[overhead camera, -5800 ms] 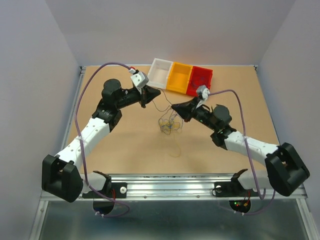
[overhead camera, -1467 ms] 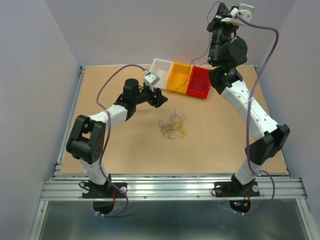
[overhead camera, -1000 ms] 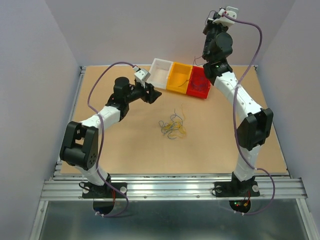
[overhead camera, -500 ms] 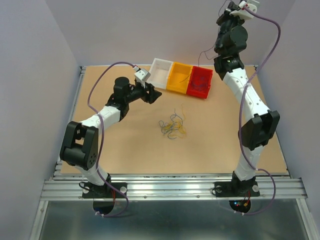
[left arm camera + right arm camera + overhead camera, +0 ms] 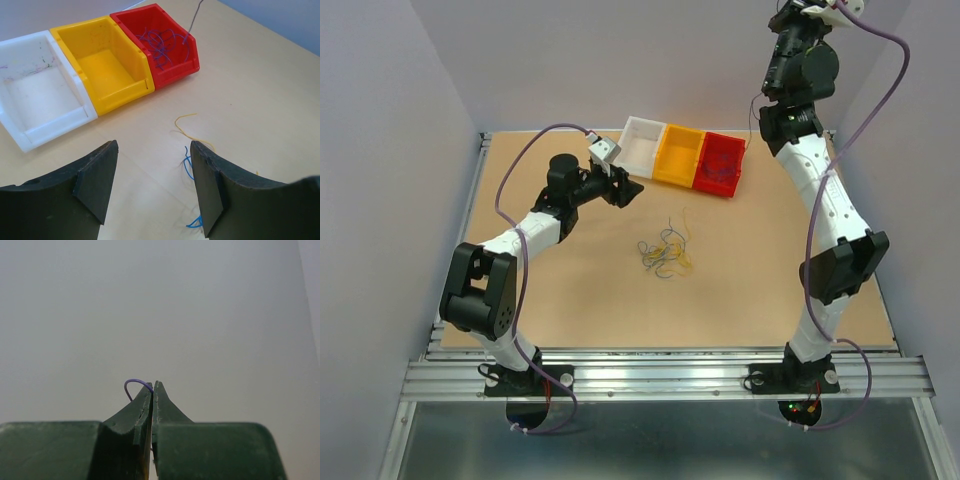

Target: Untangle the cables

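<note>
At left, the left gripper (image 5: 623, 190) hovers open beside the white bin (image 5: 55, 125), probably ready to pick. Mid-table, the cables (image 5: 665, 252) lie bunched. High right, the right gripper (image 5: 152, 385) pinches 1 purple wire (image 5: 135, 382), lifted free, apparently bound for the red bin (image 5: 717, 187).

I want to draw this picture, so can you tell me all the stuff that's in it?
table: one, light brown, under everything
white box: one, left end of the row at the far side, looks empty
yellow box: one, middle of the row, looks empty
red box: one, right end of the row
purple wires: several, lying inside the red box
wire tangle: one heap, yellow, blue and pale, middle of the table
held wire: one, purple, pinched high above the table
left pincer: black, open, low, between the boxes and the heap
right pincer: dark, shut on the held wire, raised high
</note>
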